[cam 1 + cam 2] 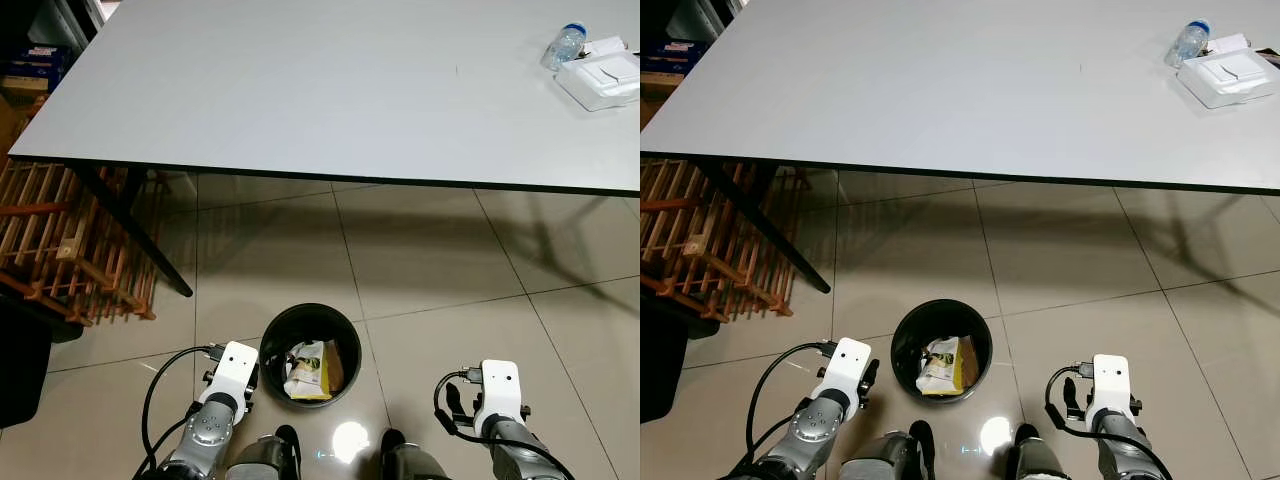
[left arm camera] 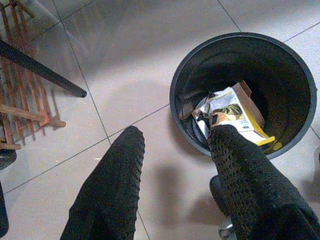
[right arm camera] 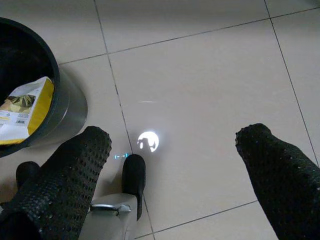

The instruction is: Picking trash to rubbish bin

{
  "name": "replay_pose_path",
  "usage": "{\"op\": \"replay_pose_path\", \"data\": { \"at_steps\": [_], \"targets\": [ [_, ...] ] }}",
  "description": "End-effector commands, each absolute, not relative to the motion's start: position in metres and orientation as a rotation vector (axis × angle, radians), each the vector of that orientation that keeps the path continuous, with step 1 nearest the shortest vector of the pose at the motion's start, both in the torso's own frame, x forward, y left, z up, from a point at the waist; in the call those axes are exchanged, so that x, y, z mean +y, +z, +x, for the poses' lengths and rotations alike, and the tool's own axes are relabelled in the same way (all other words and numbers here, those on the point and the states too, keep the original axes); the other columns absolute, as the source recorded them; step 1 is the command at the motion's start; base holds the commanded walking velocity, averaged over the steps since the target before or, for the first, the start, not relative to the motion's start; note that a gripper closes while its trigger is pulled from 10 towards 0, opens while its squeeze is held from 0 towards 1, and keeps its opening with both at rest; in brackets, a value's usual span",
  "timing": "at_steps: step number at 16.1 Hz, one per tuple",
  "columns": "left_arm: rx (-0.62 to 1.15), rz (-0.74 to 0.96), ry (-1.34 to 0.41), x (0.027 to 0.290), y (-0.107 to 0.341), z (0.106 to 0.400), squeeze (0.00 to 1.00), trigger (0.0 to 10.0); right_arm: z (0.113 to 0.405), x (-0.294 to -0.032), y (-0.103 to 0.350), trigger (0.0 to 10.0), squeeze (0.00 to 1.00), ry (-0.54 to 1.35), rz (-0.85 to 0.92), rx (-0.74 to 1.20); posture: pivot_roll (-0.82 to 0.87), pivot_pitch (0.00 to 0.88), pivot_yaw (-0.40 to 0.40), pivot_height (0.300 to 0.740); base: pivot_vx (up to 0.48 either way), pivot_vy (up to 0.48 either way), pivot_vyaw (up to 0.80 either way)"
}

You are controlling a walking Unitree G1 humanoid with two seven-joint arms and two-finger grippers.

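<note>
While the robot stands over it, a black bin (image 1: 311,354) sits on the tiled floor (image 1: 430,260) between its arms, with a yellow-and-white wrapper (image 1: 309,371) lying inside

The left gripper (image 2: 172,150) hangs beside the bin's rim with its fingers spread and nothing held; the right gripper (image 3: 172,145) hangs over bare tiles, also spread wide and empty. Ahead, a grey table (image 1: 300,90) carries a plastic bottle (image 1: 564,45) beside a white box (image 1: 604,78) near its far right corner
</note>
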State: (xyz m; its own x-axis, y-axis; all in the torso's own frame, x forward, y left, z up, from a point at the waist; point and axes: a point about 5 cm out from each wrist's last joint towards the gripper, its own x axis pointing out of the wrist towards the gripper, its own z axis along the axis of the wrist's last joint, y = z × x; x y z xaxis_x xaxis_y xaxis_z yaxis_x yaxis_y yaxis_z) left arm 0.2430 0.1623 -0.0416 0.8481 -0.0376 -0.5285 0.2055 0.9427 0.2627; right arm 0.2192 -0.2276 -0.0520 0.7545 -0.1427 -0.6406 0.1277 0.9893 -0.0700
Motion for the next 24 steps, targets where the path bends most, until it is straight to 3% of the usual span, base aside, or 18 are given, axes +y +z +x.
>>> {"op": "replay_pose_path", "data": {
  "at_steps": [1, 4, 15, 24],
  "targets": [
    [0.569, 0.317, -0.125, 0.1660, -0.0471, 0.2345, 0.00, 10.0, 0.2122, -0.2274, -0.0562, 10.0, 0.00, -0.154, -0.012, 0.718, 0.02, 0.262, 0.066, 0.740, 0.000, 0.000, 0.00],
    [0.569, 0.315, -0.125, 0.1658, -0.0475, 0.2338, 0.00, 10.0, 0.2110, -0.2276, -0.0568, 10.0, 0.00, -0.153, -0.012, 0.720, 0.02, 0.266, 0.064, 0.740, 0.000, 0.000, 0.00],
    [0.569, 0.311, -0.119, 0.1668, -0.0477, 0.2332, 0.00, 10.0, 0.2086, -0.2266, -0.0585, 10.0, 0.00, -0.152, -0.012, 0.730, 0.02, 0.267, 0.065, 0.740, -0.294, 0.000, 0.00],
    [0.554, 0.300, -0.104, 0.1671, -0.0445, 0.2377, 0.00, 10.0, 0.2088, -0.2259, -0.0587, 10.0, 0.00, -0.146, -0.011, 0.732, 0.03, 0.261, 0.062, 0.740, 0.000, 0.000, 0.00]
  ]
}}
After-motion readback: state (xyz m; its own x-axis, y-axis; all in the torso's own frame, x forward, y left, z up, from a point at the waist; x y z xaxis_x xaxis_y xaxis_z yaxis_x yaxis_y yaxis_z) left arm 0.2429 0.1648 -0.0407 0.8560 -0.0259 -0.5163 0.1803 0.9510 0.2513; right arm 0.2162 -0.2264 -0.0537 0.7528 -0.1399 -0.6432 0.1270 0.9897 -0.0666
